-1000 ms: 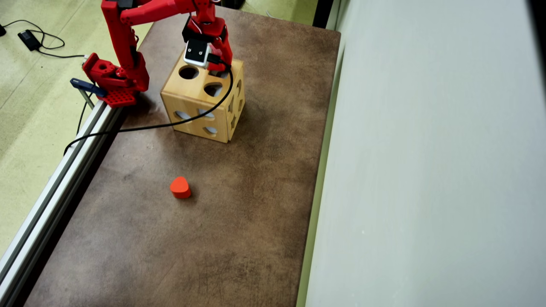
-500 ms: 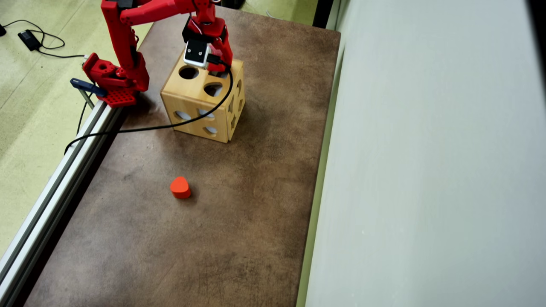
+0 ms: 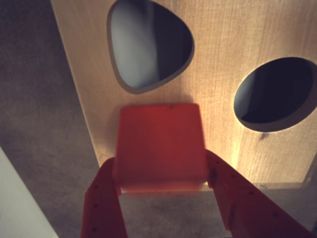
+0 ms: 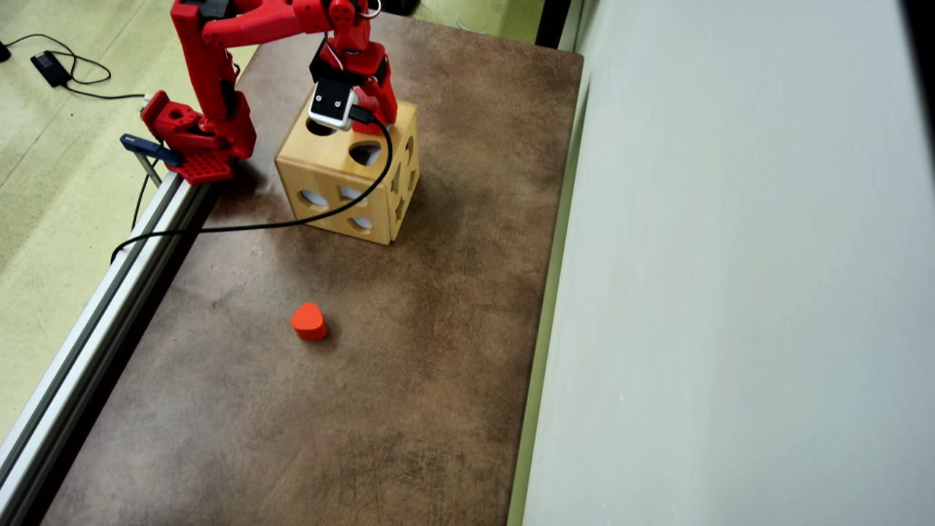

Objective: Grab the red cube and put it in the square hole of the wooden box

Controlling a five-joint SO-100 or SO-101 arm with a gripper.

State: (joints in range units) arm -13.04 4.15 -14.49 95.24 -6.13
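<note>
In the wrist view my red gripper is shut on the red cube, one jaw on each side. The cube hangs just above the top face of the wooden box. A rounded-triangle hole lies beyond the cube and a round hole to its right. No square hole shows; the cube covers the wood beneath it. In the overhead view the gripper stands over the far right part of the box, and the wrist camera hides the cube.
A red rounded-triangle block lies on the brown table nearer the camera than the box. The arm's base is clamped at the left edge beside a metal rail. A black cable hangs across the box front. A pale wall runs along the right.
</note>
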